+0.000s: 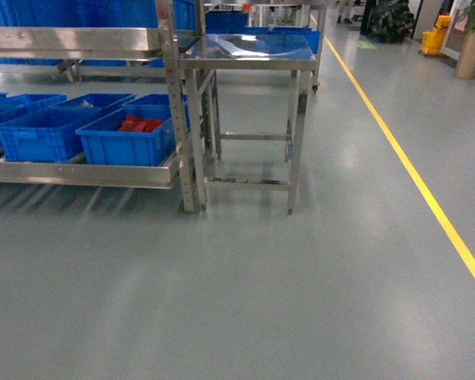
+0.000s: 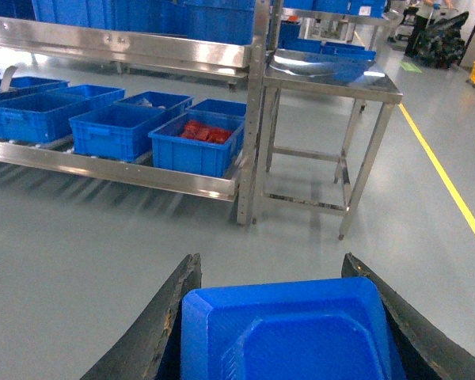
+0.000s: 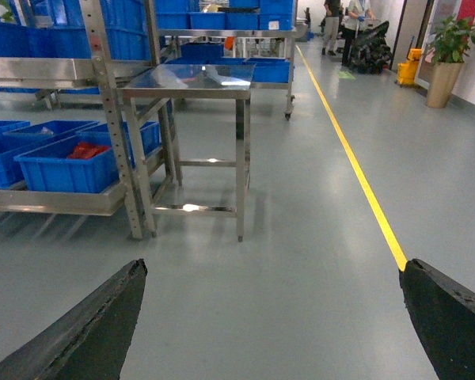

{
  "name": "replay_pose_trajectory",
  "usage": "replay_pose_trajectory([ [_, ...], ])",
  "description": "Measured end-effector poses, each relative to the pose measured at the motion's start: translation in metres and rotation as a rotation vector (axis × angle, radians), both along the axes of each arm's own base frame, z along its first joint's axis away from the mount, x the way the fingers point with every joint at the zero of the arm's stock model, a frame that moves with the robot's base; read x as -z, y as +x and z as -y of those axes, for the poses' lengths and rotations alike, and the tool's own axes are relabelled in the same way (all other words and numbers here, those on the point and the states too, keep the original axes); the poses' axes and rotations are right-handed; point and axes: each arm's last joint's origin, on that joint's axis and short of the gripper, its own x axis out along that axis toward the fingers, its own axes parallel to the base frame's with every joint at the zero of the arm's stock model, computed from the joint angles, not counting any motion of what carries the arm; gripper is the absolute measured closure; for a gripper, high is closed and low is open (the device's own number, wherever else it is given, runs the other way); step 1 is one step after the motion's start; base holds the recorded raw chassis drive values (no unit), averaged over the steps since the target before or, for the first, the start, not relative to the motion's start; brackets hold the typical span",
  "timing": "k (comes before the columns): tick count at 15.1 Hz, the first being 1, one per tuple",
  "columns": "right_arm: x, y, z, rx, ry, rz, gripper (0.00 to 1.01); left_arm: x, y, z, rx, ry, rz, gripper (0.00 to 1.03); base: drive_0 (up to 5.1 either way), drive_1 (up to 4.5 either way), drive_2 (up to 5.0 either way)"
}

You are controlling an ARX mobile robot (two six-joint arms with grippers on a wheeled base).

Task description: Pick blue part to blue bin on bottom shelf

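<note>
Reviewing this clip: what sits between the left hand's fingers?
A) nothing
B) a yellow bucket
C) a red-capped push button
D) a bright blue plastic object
D: in the left wrist view, a bright blue plastic object fills the gap between the left hand fingers.

Steel table (image 1: 249, 49), yellow floor line (image 1: 412, 170), perhaps mop bucket (image 1: 433, 39)

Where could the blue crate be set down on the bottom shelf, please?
The bottom shelf is crowded with blue crates edge to edge, the end one holding red parts. The steel table beside the rack looks bare, as does the floor.
</note>
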Motion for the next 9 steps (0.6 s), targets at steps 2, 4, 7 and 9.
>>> replay_pose_trajectory([
  [2, -0.0001, 0.0000, 0.0000, 0.000, 0.000, 0.001, 0.03, 0.0001, -0.0001, 0.0000, 0.001, 0.001, -0.001, 0.59, 0.0, 4.27, -4.3],
  [4, 0.0001, 0.0000, 0.0000, 0.000, 0.000, -0.001, 0.03, 0.0002, 0.0001, 0.0001, 0.001, 0.001, -0.002, 0.59, 0.0, 4.33, -4.3],
  [7, 0.0001, 0.0000, 0.0000, 0.000, 0.000, -0.002, 0.03, 0.0000, -0.0002, -0.0001, -0.001, 0.000, 0.000, 0.59, 0.1, 4.37, -4.2],
  [9, 0.0003, 0.0000, 0.0000, 0.000, 0.000, -0.003, 0.03, 0.0001, -0.0001, 0.0001, 0.002, 0.000, -0.001, 0.59, 0.1, 4.38, -4.2],
])
